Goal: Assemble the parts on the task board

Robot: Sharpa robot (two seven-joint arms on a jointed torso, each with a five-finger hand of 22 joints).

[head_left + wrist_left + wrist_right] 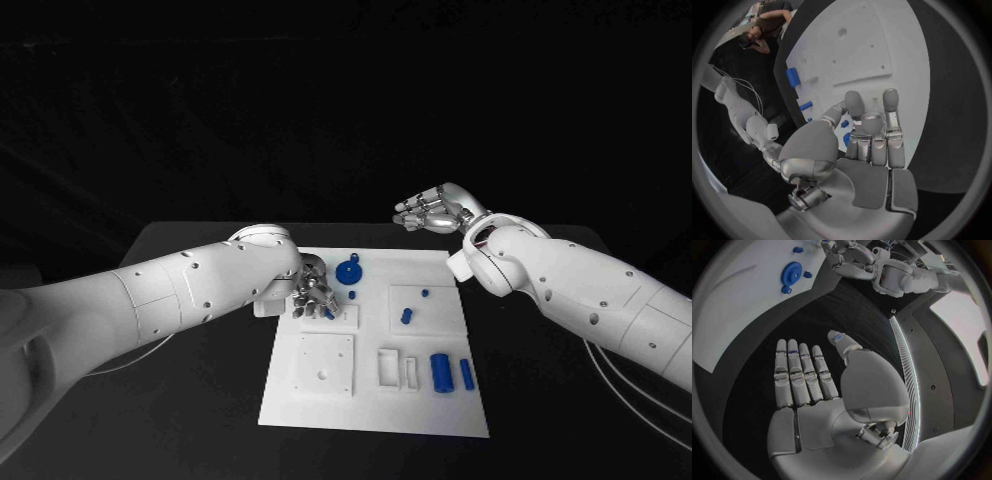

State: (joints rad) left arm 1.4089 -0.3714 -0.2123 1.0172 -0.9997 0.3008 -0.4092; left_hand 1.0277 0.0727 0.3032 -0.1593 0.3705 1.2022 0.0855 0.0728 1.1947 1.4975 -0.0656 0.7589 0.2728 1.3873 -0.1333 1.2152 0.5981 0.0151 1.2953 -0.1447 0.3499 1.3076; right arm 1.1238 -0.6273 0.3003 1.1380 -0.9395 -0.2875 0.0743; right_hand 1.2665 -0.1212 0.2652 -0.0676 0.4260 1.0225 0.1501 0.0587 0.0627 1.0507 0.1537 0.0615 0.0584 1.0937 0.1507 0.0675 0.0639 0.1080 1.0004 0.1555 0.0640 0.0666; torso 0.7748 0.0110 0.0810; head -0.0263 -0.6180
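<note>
Your left hand [310, 297] rests on the board [372, 420] near a small blue part [329, 313]; whether it grips, I cannot tell. Your right hand [433, 211] hovers empty, fingers straight, beyond the far edge. Gear [348, 271] looks loose; two cylinders [453, 372] near right seem unplaced.

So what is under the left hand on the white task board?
Under the silver left hand a small blue piece shows at its fingers on the white task board. Its palm covers anything beneath; whether it holds the piece is unclear.

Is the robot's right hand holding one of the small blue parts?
No, the silver right hand lies open and empty above the black table, off the white task board.
</note>
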